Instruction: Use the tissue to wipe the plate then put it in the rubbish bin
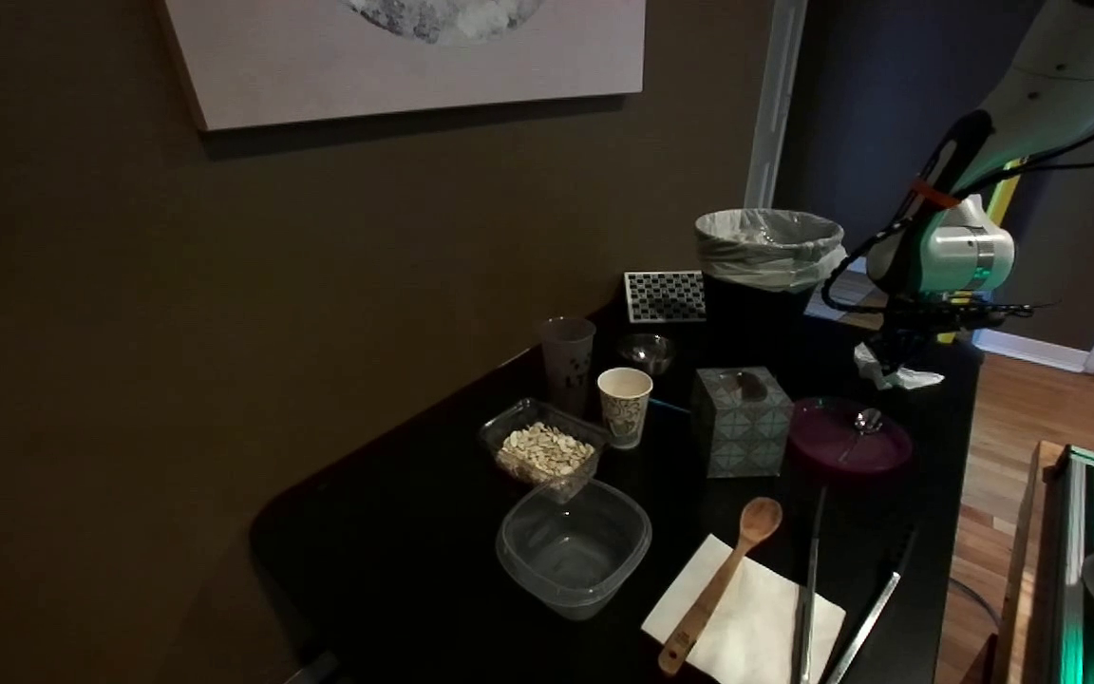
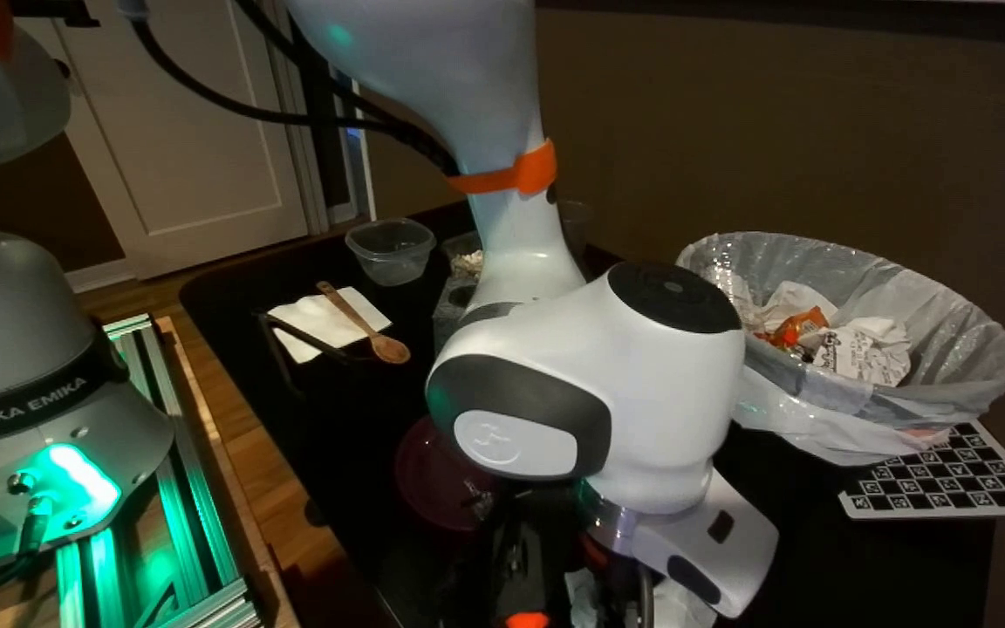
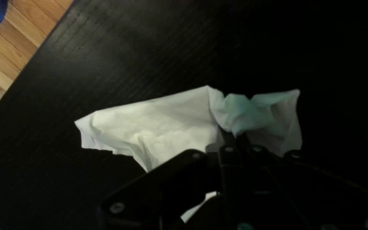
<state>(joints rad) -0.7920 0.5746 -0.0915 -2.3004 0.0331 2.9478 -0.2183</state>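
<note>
The white crumpled tissue (image 3: pixel 168 121) is bunched between my gripper's fingertips (image 3: pixel 236 137) in the wrist view, with loose parts spreading to both sides. My gripper is shut on it, low over the dark table; whether the tissue touches the table I cannot tell. The tissue also shows in both exterior views (image 1: pixel 915 379) (image 2: pixel 681 604), partly hidden by the gripper. The dark maroon plate (image 1: pixel 875 459) lies near the tissue with a small metal spoon (image 1: pixel 868 420) on it; the arm partly covers the plate in an exterior view (image 2: pixel 428 471). The rubbish bin (image 1: pixel 770 261) has a white liner and holds rubbish (image 2: pixel 860 349).
A grey tissue box (image 1: pixel 746 427) stands beside the plate. A paper cup (image 1: pixel 625 404), a container of oats (image 1: pixel 547 451), a clear container (image 1: pixel 574 546) and a napkin (image 1: pixel 765 617) with a wooden spoon (image 1: pixel 723 584) lie farther along. A checkered board (image 2: pixel 947 480) is by the bin.
</note>
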